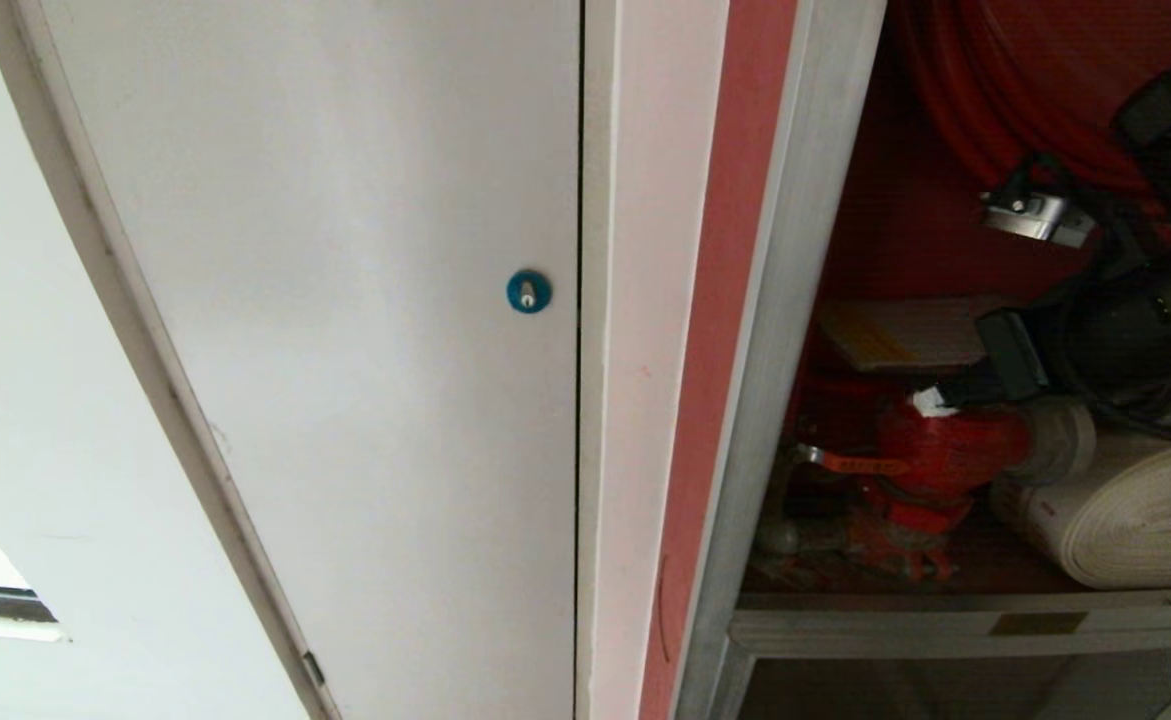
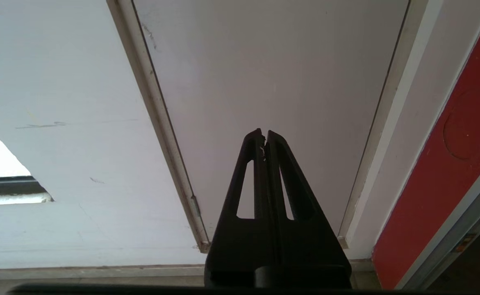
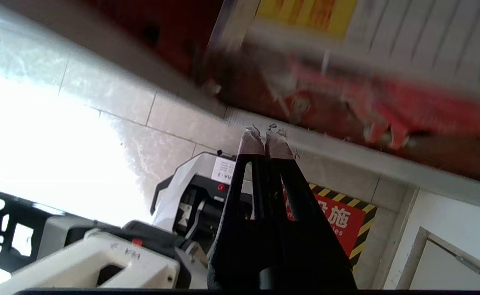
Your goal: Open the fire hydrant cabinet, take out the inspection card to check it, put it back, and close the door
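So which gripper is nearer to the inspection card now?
Right. The right gripper reaches into the open cabinet toward the inspection card; the left gripper faces the white panel beside it.

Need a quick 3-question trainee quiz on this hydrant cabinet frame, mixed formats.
1. True or false: the inspection card lies inside the fire hydrant cabinet, above the red valve.
2. The right gripper has its fingers: A) wide open B) shut on the card C) shut, empty.
3. Fill in: the white panel carries a round ____ lock.

Key: 1 true; 2 C; 3 blue. The left gripper is also shut, facing that white panel.
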`<state>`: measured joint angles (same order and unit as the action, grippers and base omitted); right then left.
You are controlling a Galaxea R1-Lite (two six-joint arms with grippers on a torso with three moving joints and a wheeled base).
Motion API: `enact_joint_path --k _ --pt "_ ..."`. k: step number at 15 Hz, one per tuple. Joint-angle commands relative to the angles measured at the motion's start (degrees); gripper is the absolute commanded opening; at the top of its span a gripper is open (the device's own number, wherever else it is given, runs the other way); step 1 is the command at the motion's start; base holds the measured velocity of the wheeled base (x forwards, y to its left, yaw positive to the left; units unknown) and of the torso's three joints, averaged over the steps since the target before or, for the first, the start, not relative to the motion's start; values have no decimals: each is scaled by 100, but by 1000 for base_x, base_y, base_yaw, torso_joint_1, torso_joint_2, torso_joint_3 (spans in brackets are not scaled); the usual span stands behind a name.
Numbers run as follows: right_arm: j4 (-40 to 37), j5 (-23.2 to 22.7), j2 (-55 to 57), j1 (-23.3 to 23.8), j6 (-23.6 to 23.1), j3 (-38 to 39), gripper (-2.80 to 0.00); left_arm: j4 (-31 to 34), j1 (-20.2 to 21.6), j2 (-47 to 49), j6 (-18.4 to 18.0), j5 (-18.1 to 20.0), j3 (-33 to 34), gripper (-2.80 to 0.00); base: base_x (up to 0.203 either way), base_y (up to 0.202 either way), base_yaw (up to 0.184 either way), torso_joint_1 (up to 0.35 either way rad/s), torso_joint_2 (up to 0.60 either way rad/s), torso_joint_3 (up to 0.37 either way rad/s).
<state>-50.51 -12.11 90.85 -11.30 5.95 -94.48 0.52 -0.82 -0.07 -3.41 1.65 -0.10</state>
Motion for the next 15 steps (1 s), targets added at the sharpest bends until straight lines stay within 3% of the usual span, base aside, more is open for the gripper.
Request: enact_joint_path --k 1,10,15 --pt "-29 -9 -489 -26 6 250 -280 0 2 -1 -2 2 1 -280 0 0 0 0 0 0" --pt "-36 98 -2980 -45 -5 1390 -280 0 -6 -1 -2 2 1 -280 0 0 0 0 0 0" --pt "-172 978 -4435 -25 -6 1619 -280 0 3 -1 -2 2 1 -280 0 0 0 0 0 0"
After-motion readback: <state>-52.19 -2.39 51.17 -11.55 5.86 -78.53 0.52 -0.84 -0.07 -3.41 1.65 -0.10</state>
